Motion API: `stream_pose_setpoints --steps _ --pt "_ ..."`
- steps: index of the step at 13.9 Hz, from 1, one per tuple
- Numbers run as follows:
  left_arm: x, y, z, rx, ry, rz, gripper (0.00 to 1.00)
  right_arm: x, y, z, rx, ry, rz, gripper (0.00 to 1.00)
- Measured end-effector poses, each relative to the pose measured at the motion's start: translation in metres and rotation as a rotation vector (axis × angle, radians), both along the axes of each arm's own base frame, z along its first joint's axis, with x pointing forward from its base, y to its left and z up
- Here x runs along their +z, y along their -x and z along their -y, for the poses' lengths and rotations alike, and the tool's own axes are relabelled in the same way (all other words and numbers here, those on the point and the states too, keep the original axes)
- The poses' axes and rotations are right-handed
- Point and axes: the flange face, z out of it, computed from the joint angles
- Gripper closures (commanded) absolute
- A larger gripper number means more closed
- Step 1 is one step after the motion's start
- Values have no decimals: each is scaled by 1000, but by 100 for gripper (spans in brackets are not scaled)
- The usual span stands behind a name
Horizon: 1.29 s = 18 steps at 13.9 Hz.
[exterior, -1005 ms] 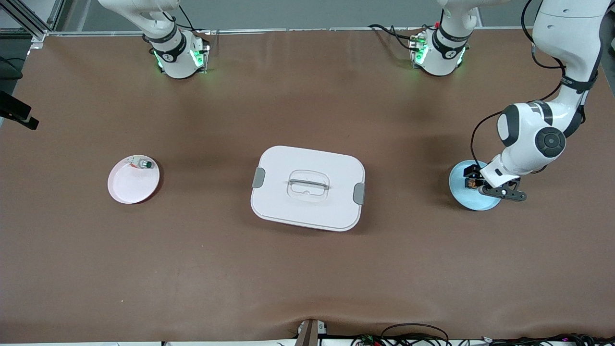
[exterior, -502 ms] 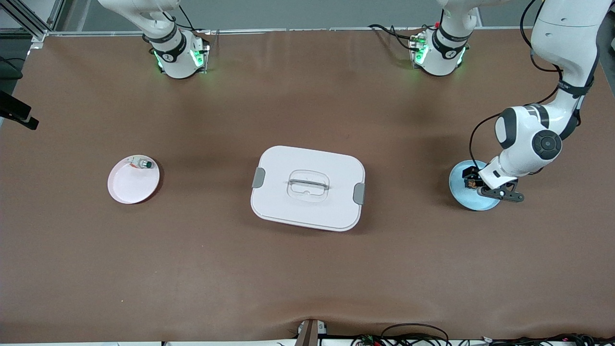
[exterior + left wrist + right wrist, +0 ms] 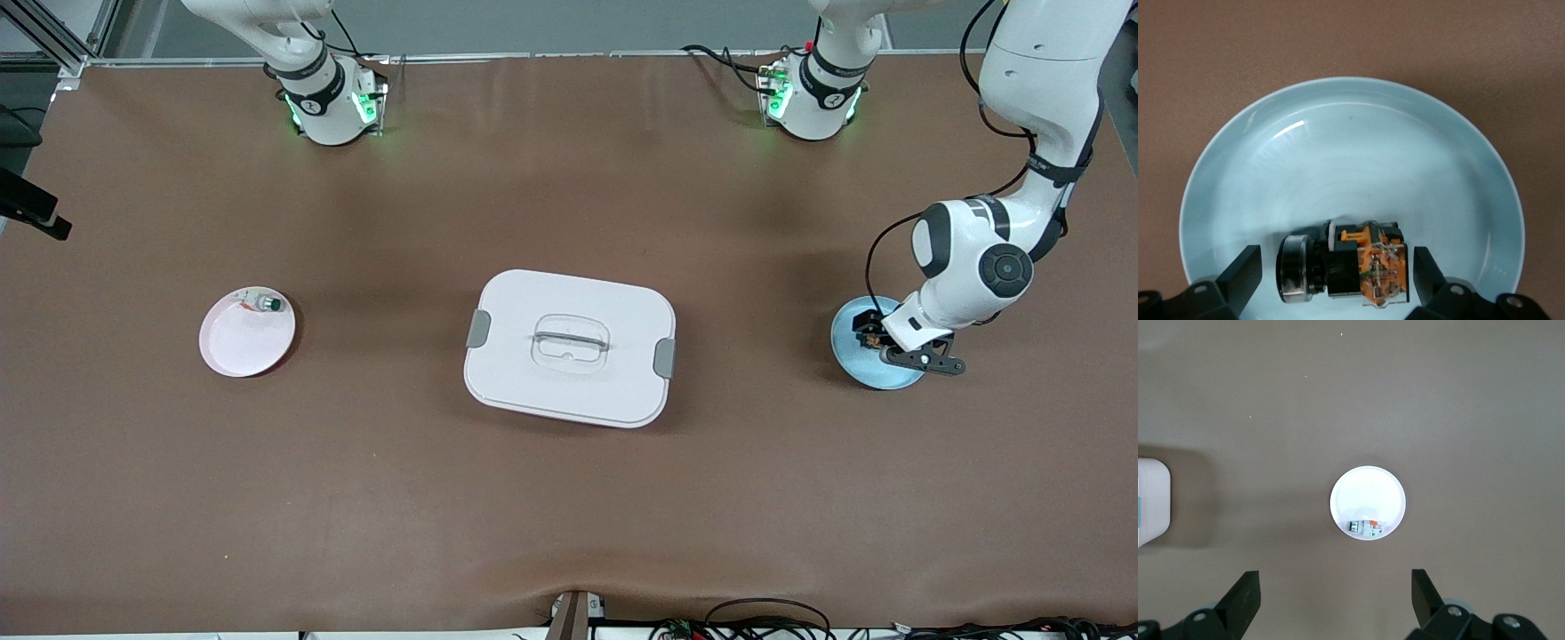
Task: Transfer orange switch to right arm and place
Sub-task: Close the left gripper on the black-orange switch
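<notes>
The desk [image 3: 569, 498] carries, from the biggest thing down, a white lidded box [image 3: 569, 347] at its centre, a pale blue plate [image 3: 858, 369] at about 3 o'clock from the box toward the left arm's end, and a pink-white plate [image 3: 244, 342] at about 9 o'clock from the box toward the right arm's end. The step in hand is, in my judgement, the first pick: the left arm [image 3: 978, 258] bends down steeply from its base at 1 o'clock of the desk, its forearm hanging low over the blue plate, and the left claw [image 3: 1337, 273] is spread wide with one finger on each side of the orange switch [image 3: 1351, 267], not touching it as far as I can see. The switch lies on its side in the blue plate, its round silver end toward one finger [image 3: 1241, 273]. The next move probably calls for lowering a little more, closing on the black-orange body, then lifting toward the middle for the handover. The right arm waits high; the right claw [image 3: 1337, 600] is spread too and holds nothing, over the pink-white plate, where a small part with a green cap [image 3: 267, 304] lies near the rim.
</notes>
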Motion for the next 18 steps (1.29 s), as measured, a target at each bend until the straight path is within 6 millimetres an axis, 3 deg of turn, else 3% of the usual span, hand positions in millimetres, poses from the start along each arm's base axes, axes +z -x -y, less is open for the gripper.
stream_pose_setpoints --steps 8,12,14,18 --pt "-1 0 0 0 0 -1 0 0 0 0 0 0 0 0" --pt "-1 0 0 0 0 -1 48 0 0 0 0 0 0 0" --pt "-1 0 0 0 0 0 66 0 0 0 0 0 0 0" --pt "-1 0 0 0 0 1 72 0 0 0 0 0 0 0"
